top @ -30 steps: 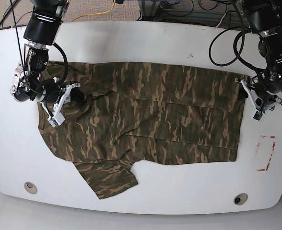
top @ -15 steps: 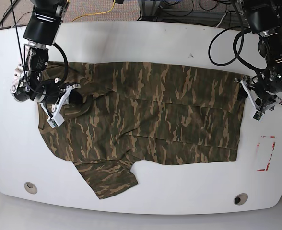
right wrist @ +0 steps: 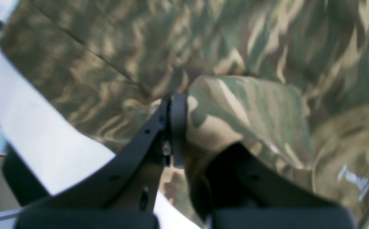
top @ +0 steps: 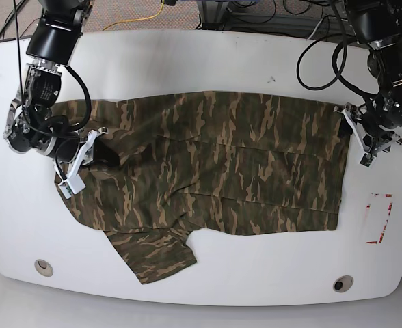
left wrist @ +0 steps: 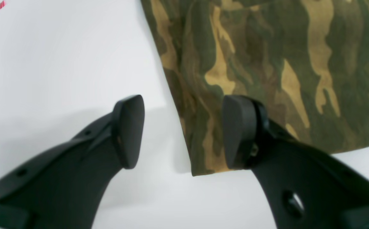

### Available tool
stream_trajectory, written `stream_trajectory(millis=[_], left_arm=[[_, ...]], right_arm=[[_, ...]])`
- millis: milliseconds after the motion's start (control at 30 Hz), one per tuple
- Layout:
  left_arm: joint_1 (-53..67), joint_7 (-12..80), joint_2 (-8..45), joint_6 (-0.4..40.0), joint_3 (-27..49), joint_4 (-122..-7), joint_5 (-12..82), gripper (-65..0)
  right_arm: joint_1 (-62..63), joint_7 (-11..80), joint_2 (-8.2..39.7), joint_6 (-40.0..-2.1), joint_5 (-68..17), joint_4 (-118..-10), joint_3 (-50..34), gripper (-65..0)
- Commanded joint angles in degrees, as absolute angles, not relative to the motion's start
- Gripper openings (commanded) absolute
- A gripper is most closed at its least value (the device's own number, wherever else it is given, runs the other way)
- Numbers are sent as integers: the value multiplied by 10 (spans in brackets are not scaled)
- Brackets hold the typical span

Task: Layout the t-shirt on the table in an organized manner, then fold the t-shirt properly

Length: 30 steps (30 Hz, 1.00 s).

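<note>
Camouflage cloth covers the middle of the white table [top: 208,61]. It is the t-shirt [top: 215,171], and it lies mostly flat with its long side running across the table from one arm to the other. One sleeve [top: 156,256] sticks out toward the near edge of the table. The straight bottom hem is on the side of the left gripper [left wrist: 179,133]. That gripper has its two black fingers [left wrist: 128,130] spread apart, one over bare table and one over the corner of the shirt. The right gripper [right wrist: 184,133] is at the other end, near the neck. Its fingers [right wrist: 176,127] pinch a raised bunch of the cloth between them. Red tape [top: 380,219] marks the table beside the hem.
</note>
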State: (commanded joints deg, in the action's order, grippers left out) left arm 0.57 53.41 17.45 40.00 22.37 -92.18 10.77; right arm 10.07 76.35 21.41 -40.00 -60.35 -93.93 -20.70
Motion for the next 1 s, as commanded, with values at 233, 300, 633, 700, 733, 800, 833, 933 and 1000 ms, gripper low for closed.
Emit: stream_trajectory(millis=[233,300,633,700,733,800,833,933,1000], left_arm=[[14,534,175,400,224,-922,108,-290],[15,534,175,400,224,-923,108,-290],[16,534,175,400,224,-922,108,-290],[16,534,175,400,224,-922,108,-290],[16,534,175,400,224,-923,108,-290],[17,534,175,400,224,-922,108,-290],[17,534,175,400,224,-922,108,-290],[17,534,175,400,224,-922,108,-290],[17,534,175,400,224,-923,108,-290]], right_arm=[[121,764,242,-400,-678,-937,-161,-650],[123,764,245,-400,-685,-937,-152,-650],[123,751,244,-400,-610,-831,-146,-571],[123,735,246,-400,-580,-807,-147,-488],[121,722,247,-400,-564,-793,-147,-431],[119,699,247,-400,-527,-771,-148,-281],[118,693,247,-400,-514,-759,-148,-206],[118,691,247,-400,-493,-739,-155,-43],[114,691,247,-400,-486,-738,-164,0]])
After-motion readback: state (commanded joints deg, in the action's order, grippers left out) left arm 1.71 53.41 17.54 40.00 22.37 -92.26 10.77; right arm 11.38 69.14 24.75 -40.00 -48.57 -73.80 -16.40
